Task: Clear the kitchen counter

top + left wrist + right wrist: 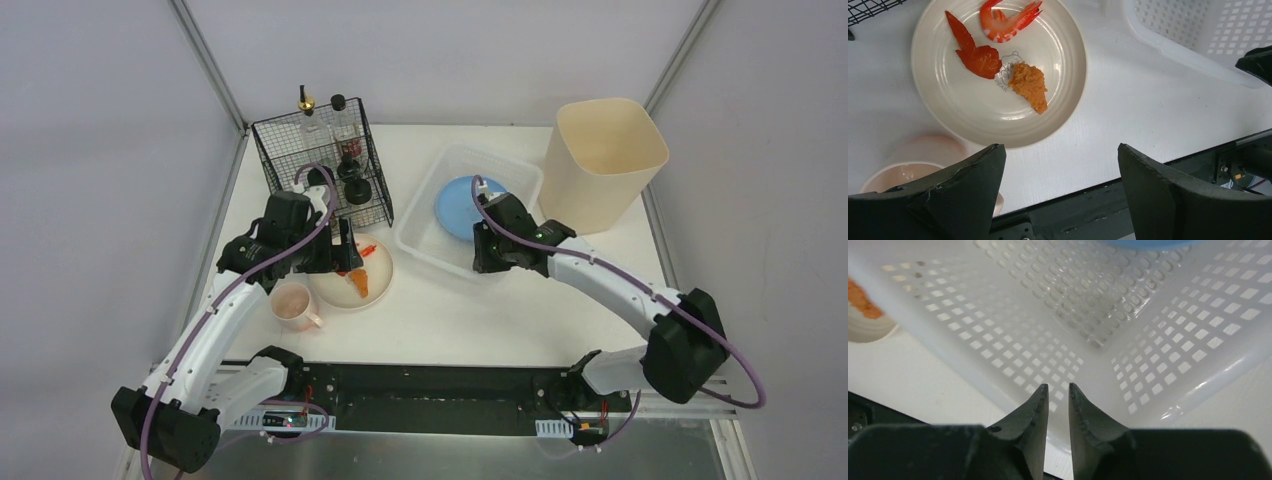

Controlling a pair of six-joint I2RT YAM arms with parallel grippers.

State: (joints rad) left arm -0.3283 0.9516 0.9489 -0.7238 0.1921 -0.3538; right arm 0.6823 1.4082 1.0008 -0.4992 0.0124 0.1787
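The white kitchen counter [450,320] holds a cream plate [378,283] with a shrimp [1008,20], a red piece [975,55] and an orange fried piece [1030,85]. A pink cup [293,303] stands beside the plate, at its near left. My left gripper [345,262] hovers above the plate, open and empty [1060,147]. A white perforated basket [420,235] holds a blue plate [460,205]. My right gripper [480,262] is at the basket's near corner, its jaws nearly together with nothing between them.
A black wire rack [320,160] with bottles stands at the back left, just behind my left arm. A tall beige bin [605,160] stands at the back right beside the basket. The counter's black front rail [1108,200] runs along its near side.
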